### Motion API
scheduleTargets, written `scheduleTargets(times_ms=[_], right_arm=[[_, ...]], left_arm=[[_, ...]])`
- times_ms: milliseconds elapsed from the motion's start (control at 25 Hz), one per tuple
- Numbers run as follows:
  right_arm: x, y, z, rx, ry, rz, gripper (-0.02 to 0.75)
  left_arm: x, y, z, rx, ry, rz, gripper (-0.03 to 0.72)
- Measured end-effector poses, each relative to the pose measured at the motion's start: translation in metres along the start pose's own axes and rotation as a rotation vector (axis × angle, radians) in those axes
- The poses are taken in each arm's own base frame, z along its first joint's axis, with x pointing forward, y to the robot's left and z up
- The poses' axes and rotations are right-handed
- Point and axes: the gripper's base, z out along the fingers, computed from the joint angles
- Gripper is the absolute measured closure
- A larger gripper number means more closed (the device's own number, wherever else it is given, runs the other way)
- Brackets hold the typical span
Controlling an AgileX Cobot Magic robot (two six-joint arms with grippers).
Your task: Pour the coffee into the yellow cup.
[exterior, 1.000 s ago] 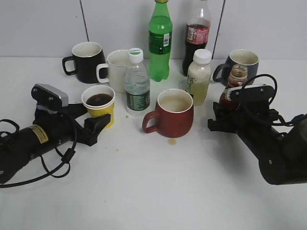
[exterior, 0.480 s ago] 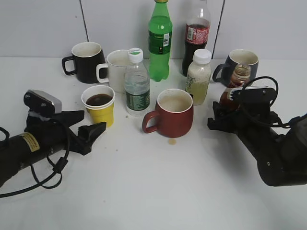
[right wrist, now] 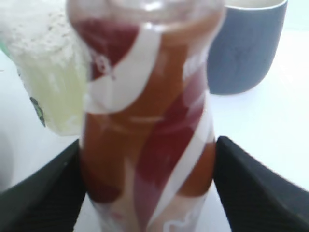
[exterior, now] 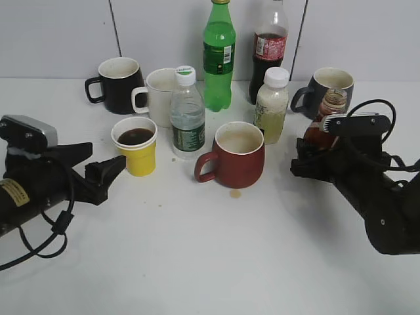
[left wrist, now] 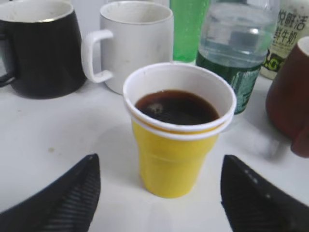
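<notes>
The yellow cup (exterior: 136,147) stands upright left of centre with dark coffee in it; it also shows in the left wrist view (left wrist: 176,145). My left gripper (exterior: 105,161) is open and empty, its jaws wide apart just short of the cup (left wrist: 159,166). The coffee bottle (exterior: 326,118), uncapped with a brown, red and white label, stands upright at the right. My right gripper (exterior: 315,154) is open around its lower body. In the right wrist view both jaws are at the sides of the bottle (right wrist: 145,96), with the gripper (right wrist: 147,145) around it.
A dark red mug (exterior: 236,157) stands at centre, a water bottle (exterior: 188,118) beside the yellow cup. Behind are a black mug (exterior: 118,84), white mug (exterior: 157,95), green bottle (exterior: 219,56), cola bottle (exterior: 270,46), pale drink bottle (exterior: 272,105) and grey-blue mug (exterior: 331,82). A coffee spot (exterior: 235,193) marks the table.
My left gripper has drawn back to the left, away from the yellow cup, which stays put. My right gripper and the coffee bottle have shifted slightly right.
</notes>
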Motion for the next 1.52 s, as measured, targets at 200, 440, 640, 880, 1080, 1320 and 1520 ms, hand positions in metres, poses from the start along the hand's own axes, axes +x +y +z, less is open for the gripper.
scheduleTargets(times_ms=[200,440,640,880,1080,1320,1520], right_arm=[[-0.009,-0.003,-0.013,-0.010,0.043,0.013,0.148],[-0.017,-0.003,-0.025,-0.038,0.172,0.034,0.148],[-0.029,-0.001,-0.038,-0.075,0.297,0.058,0.148],[-0.050,0.001,-0.068,-0.157,0.481,0.091,0.148],[-0.072,0.001,-0.101,-0.245,0.570,0.081,0.148],[-0.102,-0.007,-0.149,-0.334,0.572,0.010,0.148],[-0.119,-0.023,-0.205,-0.383,0.546,-0.067,0.148]], left_arm=[[-0.012,0.000,-0.011,-0.034,0.016,0.006,0.097],[-0.029,0.002,-0.022,-0.088,0.082,0.015,0.080],[-0.042,0.002,-0.034,-0.156,0.154,-0.023,0.090],[-0.062,-0.015,-0.044,-0.173,0.404,-0.070,0.098],[-0.089,-0.031,-0.071,-0.174,0.677,-0.062,0.104],[-0.141,-0.041,-0.132,-0.191,0.765,-0.102,0.118],[-0.160,-0.049,-0.197,-0.188,0.692,-0.104,0.149]])
